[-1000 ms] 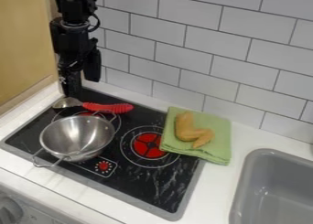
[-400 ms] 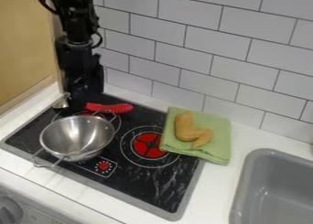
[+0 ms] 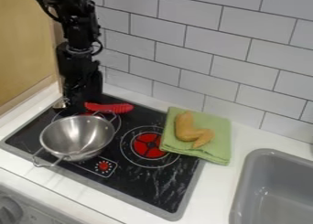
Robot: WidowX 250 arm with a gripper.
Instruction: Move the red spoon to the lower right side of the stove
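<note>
Red spoon (image 3: pixel 110 108) — neck hidden behind end effector (image 3: pixel 76 101); its opening, hold — can't tell.

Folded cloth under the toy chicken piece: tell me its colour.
Light green, best seen in the camera view.

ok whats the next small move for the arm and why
Probably ease the pincer onto the red spoon at its neck: it seems to hang between metal head and red handle, and the spoon lies at the stove's upper left, not lower right.
</note>
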